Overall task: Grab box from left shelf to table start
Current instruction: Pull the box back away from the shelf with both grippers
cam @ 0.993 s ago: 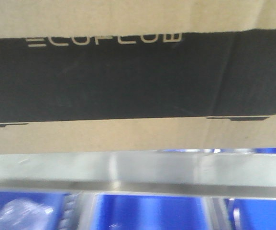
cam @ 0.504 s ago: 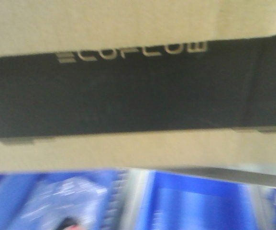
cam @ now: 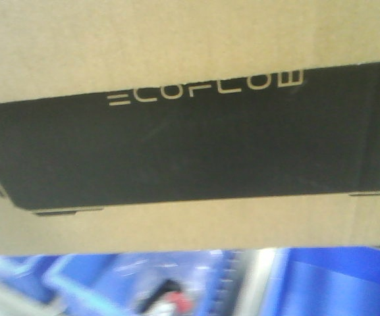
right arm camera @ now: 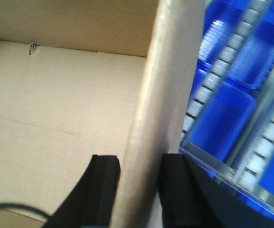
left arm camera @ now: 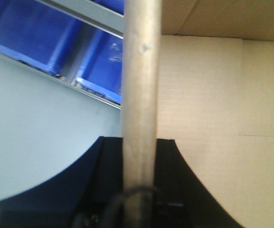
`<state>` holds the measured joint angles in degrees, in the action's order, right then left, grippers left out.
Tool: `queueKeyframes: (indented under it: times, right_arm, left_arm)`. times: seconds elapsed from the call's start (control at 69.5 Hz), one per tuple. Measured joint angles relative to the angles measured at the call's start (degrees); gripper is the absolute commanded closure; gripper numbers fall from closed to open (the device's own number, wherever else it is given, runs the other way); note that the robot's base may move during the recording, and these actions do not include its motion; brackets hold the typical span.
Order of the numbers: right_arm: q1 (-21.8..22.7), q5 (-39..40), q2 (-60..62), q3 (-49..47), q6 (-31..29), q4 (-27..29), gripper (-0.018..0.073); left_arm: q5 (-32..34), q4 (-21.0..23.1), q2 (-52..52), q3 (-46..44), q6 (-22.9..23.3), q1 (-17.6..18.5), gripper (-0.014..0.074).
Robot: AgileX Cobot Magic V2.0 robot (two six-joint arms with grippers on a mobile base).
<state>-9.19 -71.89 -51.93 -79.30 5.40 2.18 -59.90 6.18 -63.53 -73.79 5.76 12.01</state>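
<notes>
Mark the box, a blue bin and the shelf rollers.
box (cam: 176,39): front view, bare cardboard above the black panel.
blue bin (right arm camera: 217,126): right wrist view, its side wall.
rollers (right arm camera: 202,95): right wrist view, one white roller in the row.

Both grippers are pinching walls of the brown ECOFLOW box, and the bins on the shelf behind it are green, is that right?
No, the bins are blue, not green; the right wrist view shows them beside white rollers. The rest stands: the left gripper and the right gripper each pinch a wall of the box.
</notes>
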Motion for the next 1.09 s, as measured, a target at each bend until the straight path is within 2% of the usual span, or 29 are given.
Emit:
queueKeyframes:
  times: [0.187,0.662,1.094]
  right_arm:
    - [0.00,0.00,0.00,0.00,-0.23,0.25,0.0500]
    - [-0.11,0.00,0.35,-0.15,-1.02,3.99,0.0500]
    - [-0.33,-0.10,0.67,-0.29,-1.02,4.43,0.0500]
  left_arm:
    - [0.47,-0.86,2.48,-0.54,-0.12,0.00,0.0700]
    - [0.86,-4.85,18.09,-0.54,-0.24,0.00,0.0700]
    - [-1.08,-5.01,19.58,-0.54,-0.24,0.00,0.0700]
